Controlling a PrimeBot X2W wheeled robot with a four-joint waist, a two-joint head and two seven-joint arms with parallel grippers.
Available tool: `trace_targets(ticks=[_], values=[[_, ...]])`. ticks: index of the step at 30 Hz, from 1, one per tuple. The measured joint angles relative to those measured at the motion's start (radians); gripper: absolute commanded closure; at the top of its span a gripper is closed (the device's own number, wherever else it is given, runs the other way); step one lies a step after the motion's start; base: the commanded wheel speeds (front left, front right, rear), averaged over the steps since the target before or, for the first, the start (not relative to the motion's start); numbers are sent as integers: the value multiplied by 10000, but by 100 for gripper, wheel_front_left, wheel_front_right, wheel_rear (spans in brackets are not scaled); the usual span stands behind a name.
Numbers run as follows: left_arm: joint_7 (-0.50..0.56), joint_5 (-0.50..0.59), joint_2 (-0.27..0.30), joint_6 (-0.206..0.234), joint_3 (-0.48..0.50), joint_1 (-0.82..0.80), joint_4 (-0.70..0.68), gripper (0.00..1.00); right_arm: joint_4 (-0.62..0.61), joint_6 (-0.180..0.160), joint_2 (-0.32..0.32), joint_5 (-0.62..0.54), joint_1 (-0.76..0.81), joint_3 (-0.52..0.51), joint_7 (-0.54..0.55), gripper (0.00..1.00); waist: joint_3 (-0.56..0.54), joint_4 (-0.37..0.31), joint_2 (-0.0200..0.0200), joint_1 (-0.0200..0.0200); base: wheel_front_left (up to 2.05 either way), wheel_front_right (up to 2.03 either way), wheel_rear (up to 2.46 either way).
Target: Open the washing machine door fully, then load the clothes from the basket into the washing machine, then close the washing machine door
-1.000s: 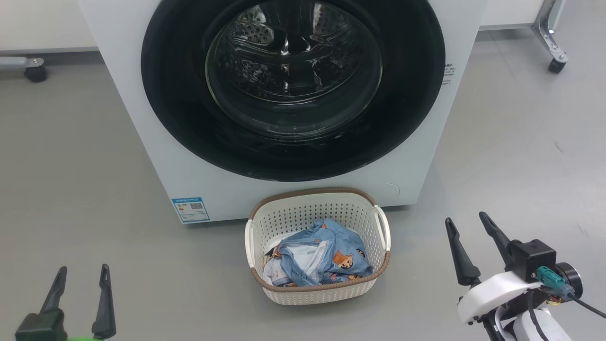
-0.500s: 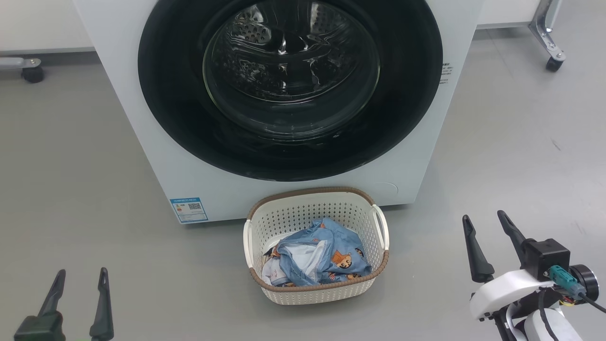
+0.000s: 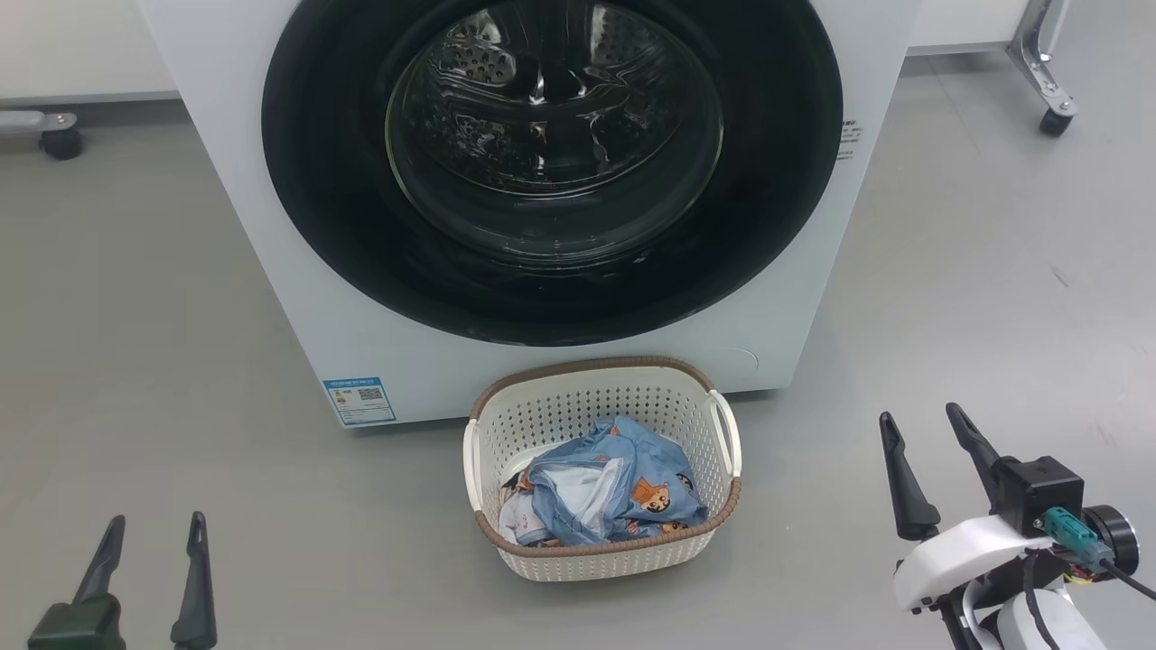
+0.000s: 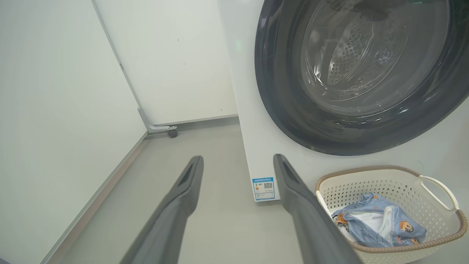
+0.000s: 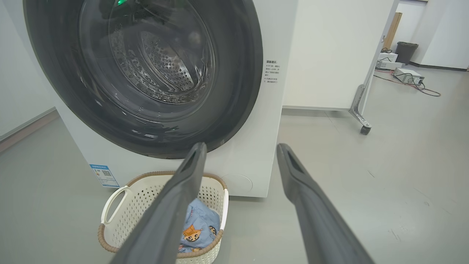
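The white washing machine (image 3: 298, 298) stands straight ahead, and its round black-rimmed door (image 3: 343, 217) lies flat against the front, shut. On the floor just before it sits the cream basket (image 3: 601, 377) with the light blue printed clothes (image 3: 614, 492) bundled inside. My left gripper (image 3: 155, 522) stands open and empty at the lower left, well left of the basket. At the lower right my right gripper (image 3: 921, 415) is open and empty too, to the basket's right. Both wrist views look at the door (image 4: 278, 106) (image 5: 238, 91) and the basket (image 4: 432, 242) (image 5: 121, 220).
White partition panels on castor feet (image 3: 1043, 81) (image 3: 54, 135) stand behind the machine on both sides. A blue label (image 3: 359, 400) marks the machine's lower left front. Grey floor spreads around the basket; boxes and cables (image 5: 406, 75) lie far off to the right.
My right gripper has shifted a little to the right and down from a second ago. The head camera has drifted slightly. Door, basket and clothes stay put.
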Motion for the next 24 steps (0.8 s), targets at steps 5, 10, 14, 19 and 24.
trace_targets(ticks=[5,10,14,19,24], values=[[0,77,-31,-44,128,-1,-6,0,31,77,90,-48,0,-71,0,0,9,-5,0,0,15,15,-31],[0,79,-44,-48,217,-1,-10,0,52,98,142,-92,1,-148,0,0,21,-15,0,0,27,27,-54],[0,134,-50,-52,267,-2,-13,0,58,173,163,-165,1,-194,0,0,33,-25,0,0,38,38,-76],[0,148,-77,-82,301,-3,-36,0,84,178,207,-192,1,-240,0,0,50,-33,0,0,48,48,-97],[0,153,-92,-127,364,-3,-42,0,109,265,238,-242,2,-307,0,0,63,-35,0,0,60,60,-121]])
